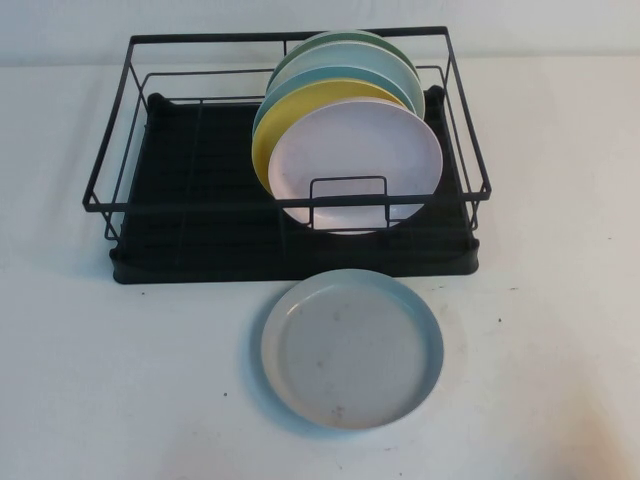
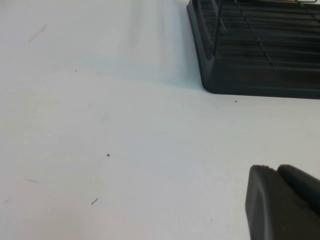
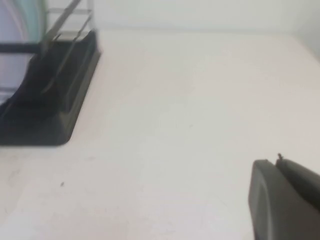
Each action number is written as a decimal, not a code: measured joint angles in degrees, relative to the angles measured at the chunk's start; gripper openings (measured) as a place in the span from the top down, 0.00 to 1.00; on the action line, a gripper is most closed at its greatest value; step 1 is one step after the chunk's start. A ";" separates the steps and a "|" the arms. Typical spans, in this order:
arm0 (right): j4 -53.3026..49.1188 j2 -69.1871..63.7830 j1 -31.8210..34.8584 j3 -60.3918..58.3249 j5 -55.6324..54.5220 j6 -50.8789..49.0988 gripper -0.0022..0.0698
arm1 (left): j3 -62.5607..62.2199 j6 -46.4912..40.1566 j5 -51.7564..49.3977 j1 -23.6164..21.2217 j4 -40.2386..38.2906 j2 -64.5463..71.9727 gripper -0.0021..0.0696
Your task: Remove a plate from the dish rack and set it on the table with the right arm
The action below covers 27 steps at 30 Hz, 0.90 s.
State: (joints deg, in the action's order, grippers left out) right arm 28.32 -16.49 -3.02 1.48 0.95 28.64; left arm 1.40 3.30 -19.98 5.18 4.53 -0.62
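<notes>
The grey-blue plate [image 1: 352, 350] lies flat, face up, on the white desk [image 1: 120, 380], nearest the camera in the high view and just in front of the dish rack [image 1: 200, 175], close to its black tray base but not touching it. Faint specks mark its face.

Five plates stand on edge in the right part of the rack: a pale pink plate [image 1: 355, 165] in front, a yellow plate [image 1: 275, 135] behind it, then two light blue plates [image 1: 345, 78] and a green plate [image 1: 385, 50] at the back.

Neither arm shows in the high view. The left gripper [image 2: 282, 205] appears only as a dark part at the edge of its wrist view, over bare desk near a corner of the rack's tray. The right gripper [image 3: 285, 200] shows likewise, over bare desk near the rack's other end. Both grippers are closed; nothing is seen held.
</notes>
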 joint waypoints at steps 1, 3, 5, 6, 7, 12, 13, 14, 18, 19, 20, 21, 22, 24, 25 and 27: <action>1.29 2.65 0.29 -1.76 -0.95 0.13 1.00 | 0.00 0.00 0.00 0.00 0.00 0.00 0.98; 3.07 7.14 0.73 -2.76 0.58 1.88 1.00 | 0.00 0.00 0.00 0.00 0.00 0.00 0.98; 3.86 11.12 0.95 -2.97 1.88 3.18 1.00 | 0.00 0.00 0.00 0.00 0.00 0.00 0.98; 3.98 12.79 1.07 -2.97 2.53 3.74 1.00 | 0.00 0.00 0.00 0.00 0.00 0.00 0.98; 3.98 14.27 1.07 -3.04 3.65 4.29 1.00 | 0.00 0.00 0.00 0.00 0.00 0.00 0.98; 3.16 16.88 1.15 -3.18 10.34 5.07 1.00 | 0.00 0.00 0.00 0.00 0.00 0.00 0.98; 3.16 16.88 1.15 -3.18 11.23 5.07 1.00 | 0.00 0.00 0.00 0.00 0.00 0.00 0.98; 3.16 16.88 1.15 -3.18 11.60 5.07 1.00 | 0.00 0.00 0.00 0.00 0.00 0.00 0.98; 3.53 16.88 1.15 -3.18 11.16 5.07 1.00 | 0.00 0.00 0.00 0.00 0.00 0.00 0.98; 3.53 16.97 1.15 -3.18 10.76 5.07 1.00 | 0.00 0.00 0.00 0.00 0.00 0.00 0.98; 3.64 16.97 1.15 -3.18 10.24 5.07 1.00 | 0.00 0.00 0.00 0.00 0.00 0.00 0.98; 3.62 16.97 1.15 -3.18 9.90 5.07 1.00 | 0.00 0.00 0.00 0.00 0.00 0.00 0.98; 3.62 16.97 1.15 -3.18 9.59 5.07 1.00 | 0.00 0.00 0.00 0.00 0.00 0.00 0.98; 3.36 16.97 1.15 -3.18 9.30 4.73 1.00 | 0.00 0.00 0.00 0.00 0.00 0.00 0.98; 2.14 16.97 1.15 -3.18 9.21 3.58 1.00 | 0.00 0.00 0.00 0.00 0.00 0.00 0.98; -2.66 16.97 1.15 -3.18 9.50 -1.54 1.00 | 0.00 0.00 0.00 0.00 0.00 0.00 0.98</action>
State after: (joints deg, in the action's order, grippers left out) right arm 25.66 0.48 -1.86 -1.70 10.45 27.10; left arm 1.40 3.30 -19.98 5.18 4.53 -0.62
